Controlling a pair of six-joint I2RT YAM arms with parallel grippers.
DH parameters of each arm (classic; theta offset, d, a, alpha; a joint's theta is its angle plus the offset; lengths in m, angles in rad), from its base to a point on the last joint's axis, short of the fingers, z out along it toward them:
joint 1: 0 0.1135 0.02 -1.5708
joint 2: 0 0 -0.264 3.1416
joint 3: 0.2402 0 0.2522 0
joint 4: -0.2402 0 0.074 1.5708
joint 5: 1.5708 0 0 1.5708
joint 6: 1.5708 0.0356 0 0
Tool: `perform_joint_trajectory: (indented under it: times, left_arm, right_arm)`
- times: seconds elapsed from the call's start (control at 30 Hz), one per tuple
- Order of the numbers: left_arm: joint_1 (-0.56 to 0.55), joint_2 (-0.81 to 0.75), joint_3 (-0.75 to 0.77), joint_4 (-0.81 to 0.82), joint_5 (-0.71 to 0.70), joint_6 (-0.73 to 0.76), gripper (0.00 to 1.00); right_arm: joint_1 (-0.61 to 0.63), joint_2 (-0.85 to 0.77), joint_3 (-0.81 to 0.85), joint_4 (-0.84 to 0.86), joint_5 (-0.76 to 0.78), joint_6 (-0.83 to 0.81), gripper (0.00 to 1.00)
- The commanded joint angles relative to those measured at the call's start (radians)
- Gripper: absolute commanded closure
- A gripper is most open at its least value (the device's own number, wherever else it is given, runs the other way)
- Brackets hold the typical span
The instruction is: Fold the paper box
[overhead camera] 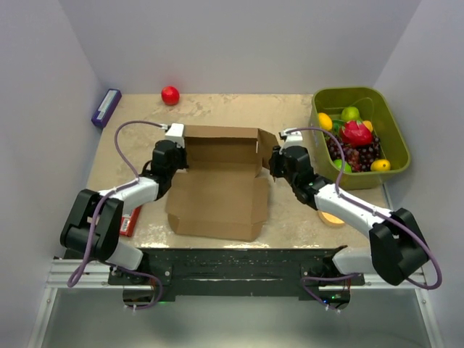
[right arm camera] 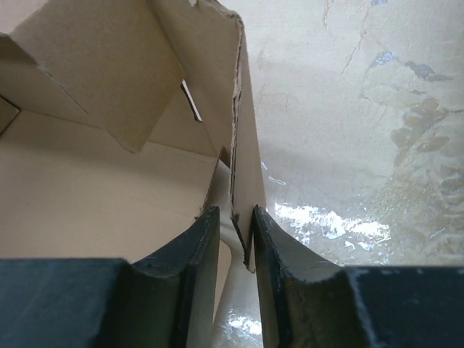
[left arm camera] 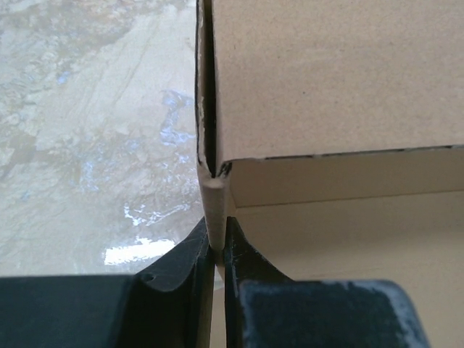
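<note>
The paper box (overhead camera: 217, 196) is brown cardboard in the middle of the table, its back and side walls raised and its lid flap lying flat toward me. My left gripper (overhead camera: 176, 156) is at the box's back left corner. In the left wrist view it (left arm camera: 217, 246) is shut on the upright left wall (left arm camera: 214, 203). My right gripper (overhead camera: 278, 161) is at the back right corner. In the right wrist view it (right arm camera: 235, 225) is open, and the right wall (right arm camera: 246, 181) stands between the jaws, against the outer finger, with a gap to the inner one.
A green bin (overhead camera: 346, 92) of toy fruit stands at the back right. A red ball (overhead camera: 170, 95) and a purple box (overhead camera: 106, 107) lie at the back left. A red item (overhead camera: 131, 221) lies by the left arm, an orange one (overhead camera: 332, 217) under the right arm.
</note>
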Motion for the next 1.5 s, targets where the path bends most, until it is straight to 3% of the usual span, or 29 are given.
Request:
perform_joint_trajectory:
  times: [0.0,0.13,0.2,0.47,0.67,0.9,1.0,1.13,1.47]
  left_arm:
    - [-0.018,0.016,0.028,0.035,-0.006,-0.048,0.92]
    - [-0.029,-0.01,0.041,-0.013,0.0,-0.053,0.77]
    - [-0.032,-0.032,0.039,-0.019,0.023,-0.035,0.63]
    - [-0.033,-0.141,0.044,-0.146,0.061,-0.024,0.24]
    - [-0.032,-0.275,0.047,-0.3,0.126,-0.013,0.07]
    - [-0.018,-0.456,0.106,-0.54,0.193,-0.045,0.02]
    - [0.072,-0.496,0.187,-0.64,0.26,-0.073,0.0]
    - [0.19,-0.467,0.269,-0.618,0.386,-0.111,0.0]
    - [0.25,-0.194,0.301,-0.418,0.636,-0.194,0.1]
  right_arm:
    - [-0.003,-0.023,0.009,0.083,0.044,-0.003,0.61]
    - [-0.003,-0.071,-0.001,0.069,0.053,-0.001,0.4]
    - [-0.004,-0.085,0.0,0.046,0.053,0.006,0.33]
    - [-0.003,-0.169,-0.018,-0.009,0.045,0.005,0.22]
    - [-0.004,-0.238,0.113,-0.176,0.004,0.035,0.19]
    - [-0.004,-0.28,0.285,-0.311,-0.089,0.123,0.18]
    - [-0.004,-0.245,0.35,-0.343,-0.172,0.161,0.18]
    - [-0.006,-0.151,0.422,-0.369,-0.269,0.241,0.18]
    - [-0.108,0.001,0.345,-0.253,-0.492,0.437,0.24]
